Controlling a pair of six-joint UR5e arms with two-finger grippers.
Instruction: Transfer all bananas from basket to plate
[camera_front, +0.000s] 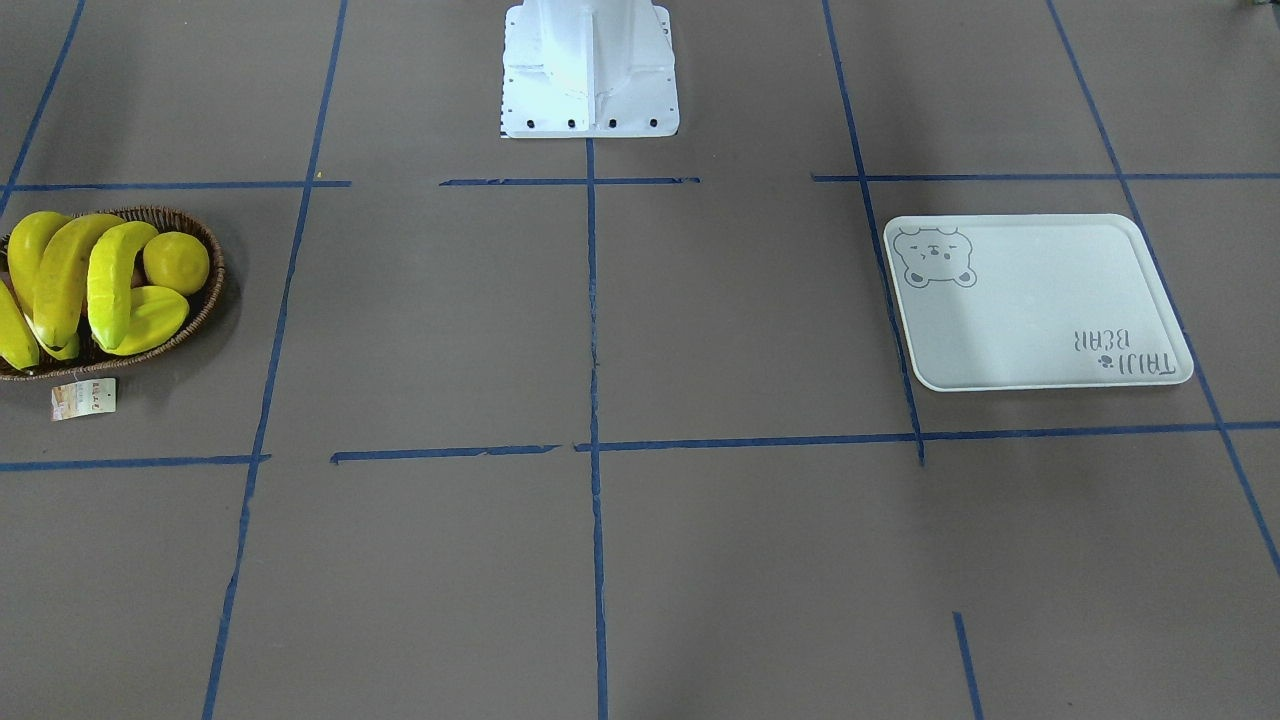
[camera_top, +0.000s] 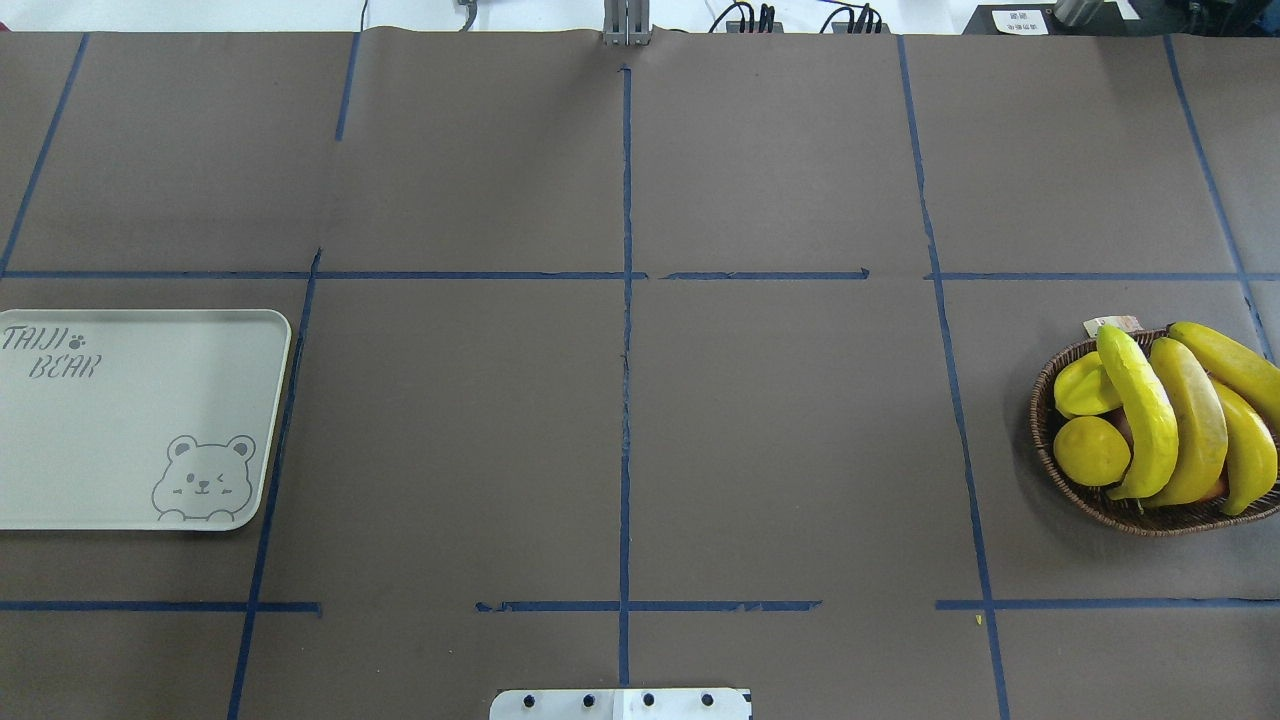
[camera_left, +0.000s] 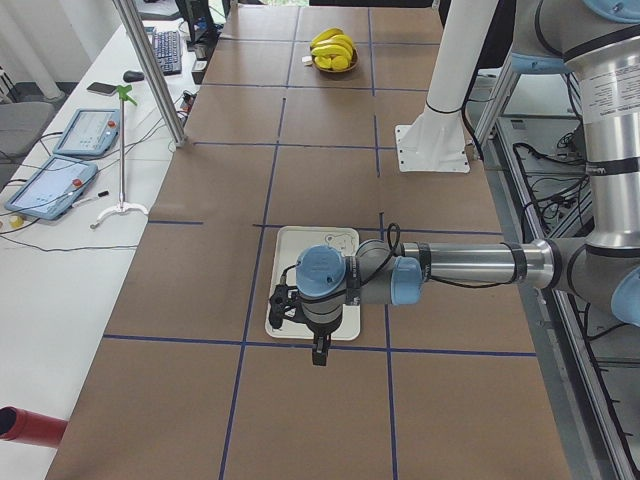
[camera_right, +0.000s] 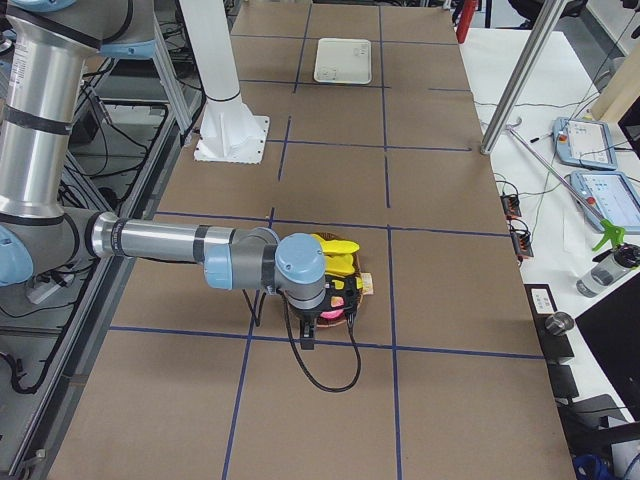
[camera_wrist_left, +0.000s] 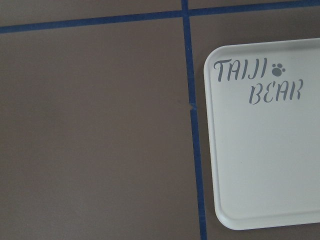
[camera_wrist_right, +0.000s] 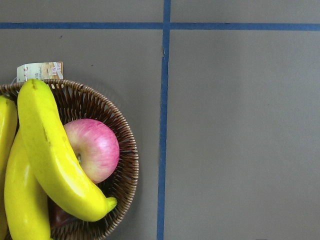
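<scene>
Hovering right hand (camera_right: 305, 338) near bananas (camera_top: 1150, 420) in basket (camera_top: 1150, 523), left hand (camera_left: 318, 352) near plate (camera_top: 120, 430), grips cannot tell

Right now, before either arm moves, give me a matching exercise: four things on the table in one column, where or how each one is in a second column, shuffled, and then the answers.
Things
1. bananas
2. plate
3. paper tag
4. apple

Places and states
A. lies on the table, just outside the rim of the basket
B. holds no fruit, with a bear drawing in one corner
C. pink, partly covered by other fruit
D. long and yellow, piled in the basket

Pairs: 1-D, 2-B, 3-A, 4-C
</scene>
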